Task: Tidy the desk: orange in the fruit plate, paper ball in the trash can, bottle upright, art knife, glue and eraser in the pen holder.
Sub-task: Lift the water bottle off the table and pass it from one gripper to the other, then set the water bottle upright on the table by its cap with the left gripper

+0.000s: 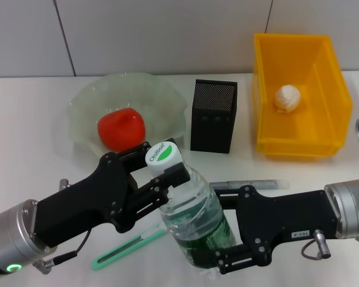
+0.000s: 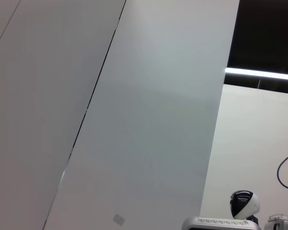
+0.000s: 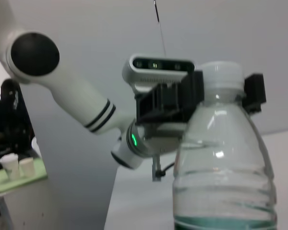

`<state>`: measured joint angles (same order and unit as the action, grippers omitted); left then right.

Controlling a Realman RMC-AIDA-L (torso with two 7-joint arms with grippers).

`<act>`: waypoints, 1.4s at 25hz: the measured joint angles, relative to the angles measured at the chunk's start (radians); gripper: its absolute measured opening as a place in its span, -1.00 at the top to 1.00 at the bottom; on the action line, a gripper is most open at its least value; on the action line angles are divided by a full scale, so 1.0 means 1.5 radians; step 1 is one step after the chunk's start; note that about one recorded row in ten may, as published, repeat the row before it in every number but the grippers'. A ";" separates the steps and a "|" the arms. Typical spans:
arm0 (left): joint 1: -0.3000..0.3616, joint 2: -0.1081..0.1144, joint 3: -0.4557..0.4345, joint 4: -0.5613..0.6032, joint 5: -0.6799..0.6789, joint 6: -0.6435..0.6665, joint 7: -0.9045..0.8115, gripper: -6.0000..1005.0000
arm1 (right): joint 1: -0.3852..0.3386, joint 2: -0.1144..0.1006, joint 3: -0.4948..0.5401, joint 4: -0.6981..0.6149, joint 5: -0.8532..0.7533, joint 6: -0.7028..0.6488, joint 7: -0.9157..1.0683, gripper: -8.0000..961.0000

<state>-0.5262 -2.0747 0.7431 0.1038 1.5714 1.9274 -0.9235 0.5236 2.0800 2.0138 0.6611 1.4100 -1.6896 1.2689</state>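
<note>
Head view: the bottle (image 1: 194, 218) stands upright at about 6 o'clock on the desk (image 1: 24, 119), its white cap (image 1: 163, 156) carrying a green-and-white label whose writing reads 'Cestbon'. The left gripper (image 1: 164, 179) reaches in from 8 o'clock, its black fingers closed narrow on the cap and neck. The right gripper (image 1: 227, 233) comes in level from 4 o'clock, its fingers clasping the bottle's green-banded lower body; the far finger is hidden behind the bottle. A green art knife (image 1: 127, 246) lies flat at 7 o'clock, its far end at the bottle. A grey pen-like stick (image 1: 257, 185), possibly the glue, lies just behind the right arm. At 11 o'clock the red-orange fruit (image 1: 121, 129) sits in the glass fruit plate (image 1: 161, 95). The black mesh pen holder (image 1: 213, 116) stands at 12 o'clock, and the paper ball (image 1: 287, 98) rests inside the yellow bin (image 1: 323, 140) at 2 o'clock.

Left wrist view: grey wall panels, a dark gap with a bright light strip, and white devices at the bottom; no fingers show.

Right wrist view: the bottle (image 3: 225, 163) fills the near side, its base cut off, with the left gripper (image 3: 221, 91) clamped across its cap (image 3: 222, 73).
</note>
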 joint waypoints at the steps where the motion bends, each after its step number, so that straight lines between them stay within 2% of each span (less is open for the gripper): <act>1: 0.000 0.000 0.000 0.000 0.000 0.000 0.000 0.12 | -0.001 0.000 0.000 0.008 -0.005 0.000 0.004 -0.60; 16: 0.001 0.002 0.001 0.016 0.000 0.005 0.001 0.12 | -0.023 -0.001 0.002 0.067 -0.006 -0.018 0.056 -0.62; 35: 0.002 0.002 0.002 0.026 0.008 0.002 0.000 0.12 | -0.023 -0.002 0.004 0.225 -0.087 -0.049 0.221 -0.62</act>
<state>-0.5228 -2.0724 0.7455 0.1424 1.5832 1.9302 -0.9232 0.4888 2.0767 2.0195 0.9987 1.2801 -1.7630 1.6000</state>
